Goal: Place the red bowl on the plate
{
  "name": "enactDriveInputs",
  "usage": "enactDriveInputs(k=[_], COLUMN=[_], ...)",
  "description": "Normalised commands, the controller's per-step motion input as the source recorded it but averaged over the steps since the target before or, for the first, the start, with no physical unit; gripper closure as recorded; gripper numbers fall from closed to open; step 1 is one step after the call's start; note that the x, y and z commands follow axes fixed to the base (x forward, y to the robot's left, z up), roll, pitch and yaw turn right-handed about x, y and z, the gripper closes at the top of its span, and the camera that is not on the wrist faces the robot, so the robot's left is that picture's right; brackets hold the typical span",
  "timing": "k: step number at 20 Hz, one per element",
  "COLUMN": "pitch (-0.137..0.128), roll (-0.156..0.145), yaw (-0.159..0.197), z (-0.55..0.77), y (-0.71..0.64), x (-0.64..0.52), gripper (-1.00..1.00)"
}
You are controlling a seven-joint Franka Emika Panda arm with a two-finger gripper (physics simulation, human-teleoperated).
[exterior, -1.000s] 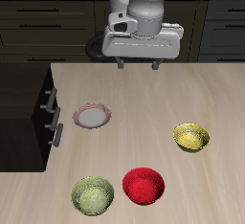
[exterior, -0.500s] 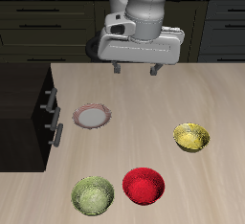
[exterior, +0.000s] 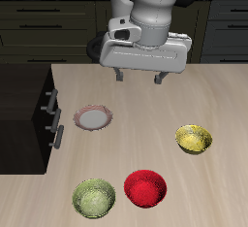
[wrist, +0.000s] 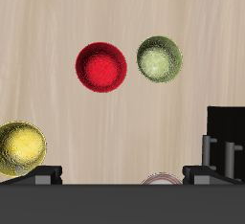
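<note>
The red bowl (exterior: pixel 145 187) sits near the table's front edge, between a green bowl (exterior: pixel 94 198) and a yellow bowl (exterior: pixel 194 139). The plate (exterior: pixel 93 118), pale in the centre with a pinkish-brown rim, lies farther back near the dark cabinet. My gripper (exterior: pixel 139 77) hangs open and empty high above the back of the table, well behind the red bowl. In the wrist view the red bowl (wrist: pixel 100 67) lies beside the green bowl (wrist: pixel 158 59), the yellow bowl (wrist: pixel 19 148) is nearer my fingers (wrist: pixel 46 172), and only a sliver of the plate (wrist: pixel 163 180) shows.
A dark cabinet with drawer handles (exterior: pixel 39 119) stands against the table's side, close to the plate. Dark kitchen cupboards run behind the table.
My gripper has moved down and slightly forward over the table, still open. The bowls and the plate have not moved.
</note>
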Motion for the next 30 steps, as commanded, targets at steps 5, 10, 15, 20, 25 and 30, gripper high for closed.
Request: enactDriveInputs(k=[5, 10, 15, 20, 25, 30], pitch=[0.017, 0.015, -0.004, 0.023, -0.021, 0.008], roll=[-0.03, -0.018, -0.009, -0.024, -0.021, -0.012], yaw=[-0.019, -0.012, -0.039, -0.039, -0.028, -0.011], z=[0.02, 0.03, -0.04, -0.07, 0.06, 0.0], y=[-0.04, -0.11, -0.06, -0.06, -0.01, 0.09], x=[0.28, 0.33, 0.29, 0.26, 0.27, 0.27], gripper=[-1.0, -1.0, -1.0, -1.0, -1.0, -1.0])
